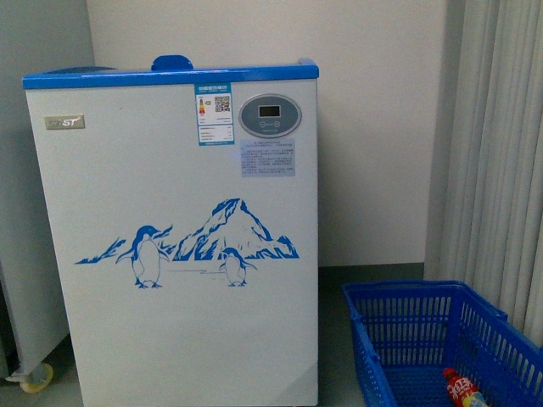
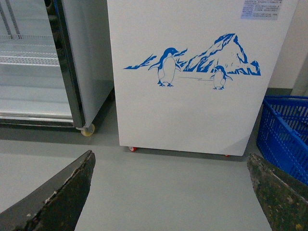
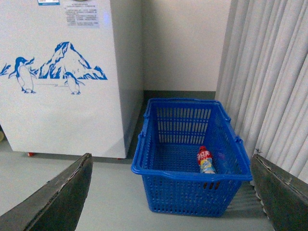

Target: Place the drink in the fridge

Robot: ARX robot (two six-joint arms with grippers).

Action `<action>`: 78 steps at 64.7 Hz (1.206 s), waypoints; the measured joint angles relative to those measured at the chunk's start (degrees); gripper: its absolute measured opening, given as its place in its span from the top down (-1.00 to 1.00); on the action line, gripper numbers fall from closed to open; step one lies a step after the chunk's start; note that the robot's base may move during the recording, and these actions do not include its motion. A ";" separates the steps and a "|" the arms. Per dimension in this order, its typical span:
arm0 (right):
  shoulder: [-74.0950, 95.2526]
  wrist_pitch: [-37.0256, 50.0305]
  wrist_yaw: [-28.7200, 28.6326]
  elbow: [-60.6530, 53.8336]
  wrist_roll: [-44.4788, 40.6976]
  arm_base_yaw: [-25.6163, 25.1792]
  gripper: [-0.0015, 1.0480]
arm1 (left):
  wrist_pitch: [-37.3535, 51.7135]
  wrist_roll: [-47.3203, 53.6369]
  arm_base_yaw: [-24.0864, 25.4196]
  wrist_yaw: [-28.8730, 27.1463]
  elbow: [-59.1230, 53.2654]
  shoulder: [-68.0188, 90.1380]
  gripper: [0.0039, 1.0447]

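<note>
Two things matter in the front view. The fridge [image 1: 178,237] fills the left and middle. The drink [image 1: 462,392] lies on its side in the blue basket [image 1: 399,292] on the floor, at about 4 o'clock from the fridge's front. The bottle's long axis runs roughly from 10 to 4 o'clock, with the red cap at the 10 o'clock end. Neither arm shows here.

In the left wrist view, the left tool [image 2: 169,159] has its fingers spread wide and holds nothing. It faces the penguin panel of the fridge, and only a corner of the basket shows off to one side. No drink is visible.

In the right wrist view, the right tool [image 3: 169,159] is likewise spread and empty. It looks down into the basket, where the drink lies against the wall on the curtain [image 3: 260,72] side. The right arm is therefore judged the nearer one for the pickup, and closing its fingers across the bottle's long axis looks the sensible approach.
</note>
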 joint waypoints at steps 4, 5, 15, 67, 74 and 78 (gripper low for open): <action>0.00 0.00 0.00 0.00 0.00 0.00 -0.86 | 0.00 0.00 0.00 0.00 0.00 0.00 -0.85; 0.00 0.00 0.00 0.00 0.00 0.00 -0.86 | 0.00 0.00 0.00 0.00 0.00 0.00 -0.85; 0.00 0.00 0.00 0.00 0.00 0.00 -0.86 | 0.00 0.00 0.00 0.00 0.00 0.00 -0.85; 0.00 0.00 0.00 0.00 0.00 0.00 -0.86 | 0.00 0.00 0.00 0.00 0.00 -0.02 -0.85; 0.00 0.00 0.00 0.00 0.00 0.00 -0.86 | 0.00 0.00 0.00 0.00 0.00 0.00 -0.85; 0.00 0.00 -0.02 0.00 0.00 0.00 -0.86 | 0.00 0.00 0.00 0.00 0.00 0.00 -0.85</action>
